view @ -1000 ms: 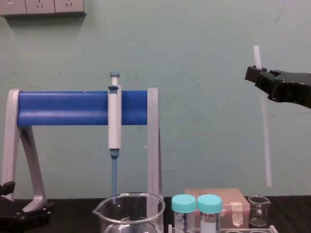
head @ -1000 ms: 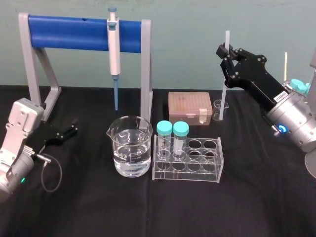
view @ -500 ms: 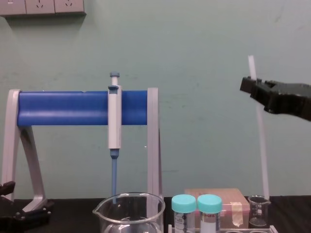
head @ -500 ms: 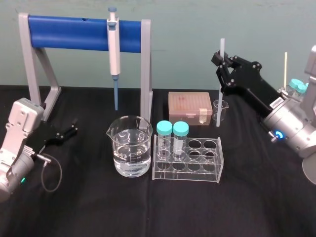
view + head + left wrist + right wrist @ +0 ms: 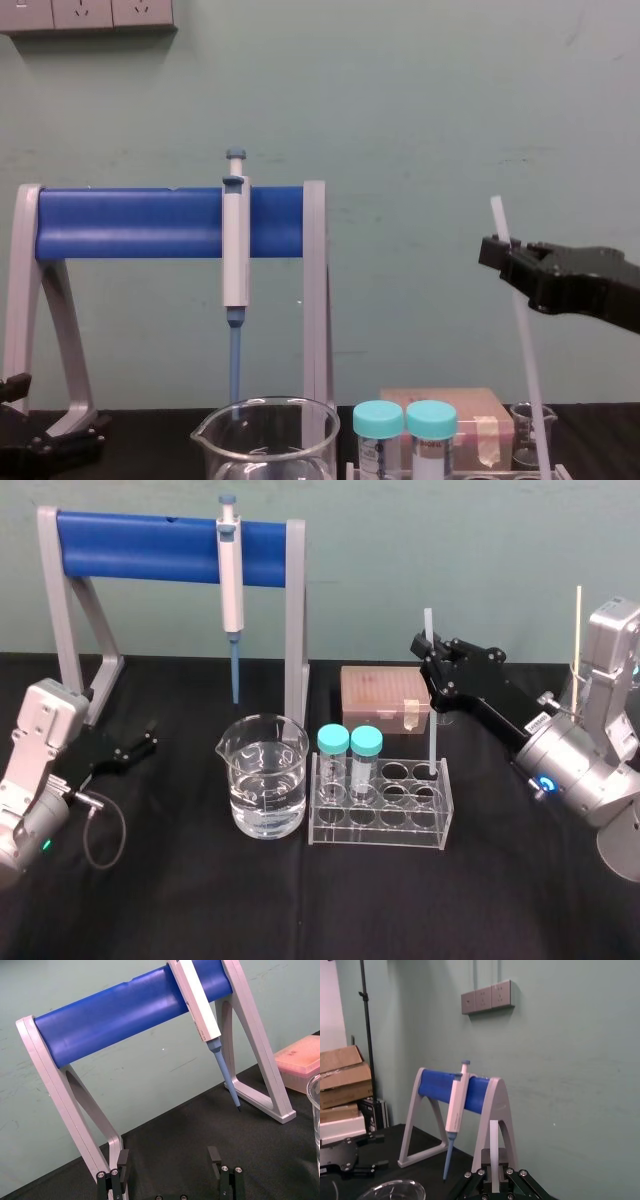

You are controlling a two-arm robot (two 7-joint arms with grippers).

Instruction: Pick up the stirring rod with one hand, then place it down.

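While the right pincer (image 5: 431, 667) is gripping the stirring rod (image 5: 433, 742) near its upper end, clenched tight around it, the rod is hanging almost upright with a slight tilt. Its lower end is reaching the rightmost well of the clear tube rack (image 5: 380, 825); whether it is already inside I cannot tell. To my eye, setting it down well is calling for a slow, straight descent. The rod wants holding plumb so the tip is not catching the rack's rim, and the grip wants keeping until the foot is resting on something firm. Sideways drift is the risk, with the two capped tubes (image 5: 349, 744) standing in the same rack and the pink tip box (image 5: 383, 695) just behind. The left pincer (image 5: 143, 745) is lying released on the black worktop (image 5: 300, 900) far to the left.

Compared with a second ago, the right arm is sitting lower and nearer the rack, and the rod's tip is no longer hovering high beside the tip box.
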